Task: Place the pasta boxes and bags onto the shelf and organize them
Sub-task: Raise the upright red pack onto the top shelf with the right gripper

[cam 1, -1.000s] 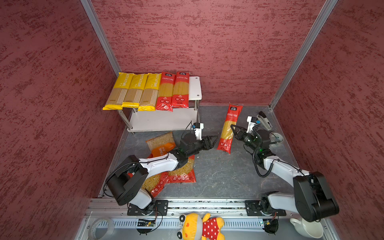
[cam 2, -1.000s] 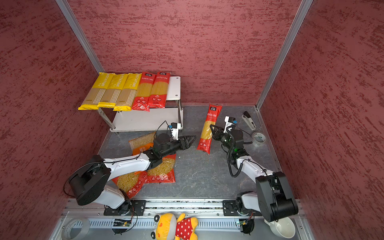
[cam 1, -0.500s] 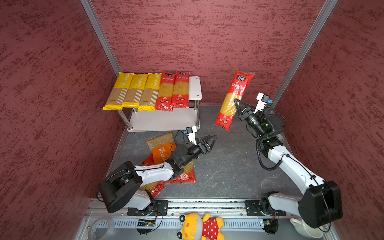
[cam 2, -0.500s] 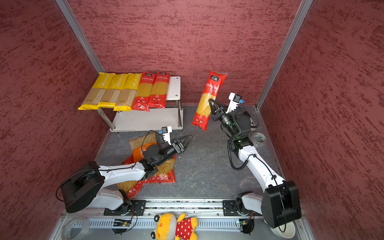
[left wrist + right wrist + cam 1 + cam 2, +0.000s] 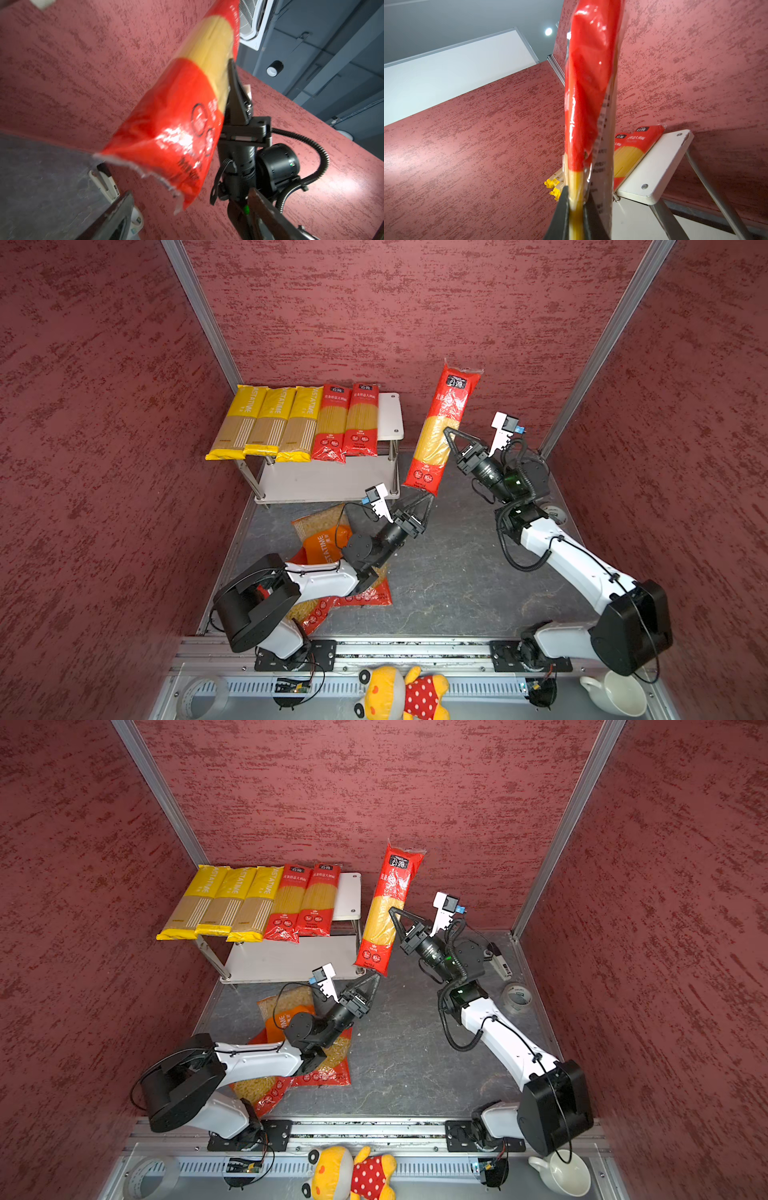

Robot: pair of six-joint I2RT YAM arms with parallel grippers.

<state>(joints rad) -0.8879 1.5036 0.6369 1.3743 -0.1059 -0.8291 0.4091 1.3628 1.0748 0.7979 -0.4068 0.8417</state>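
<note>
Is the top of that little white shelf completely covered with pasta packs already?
No: a bare white strip of the shelf shows beside the red pasta packs, at its right end in a top view.

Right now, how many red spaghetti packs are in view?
3. Two red packs lie side by side on the shelf's top board, next to the yellow packs; the third pack is in the air, clamped in the right gripper beside the shelf. None look hidden.
</note>
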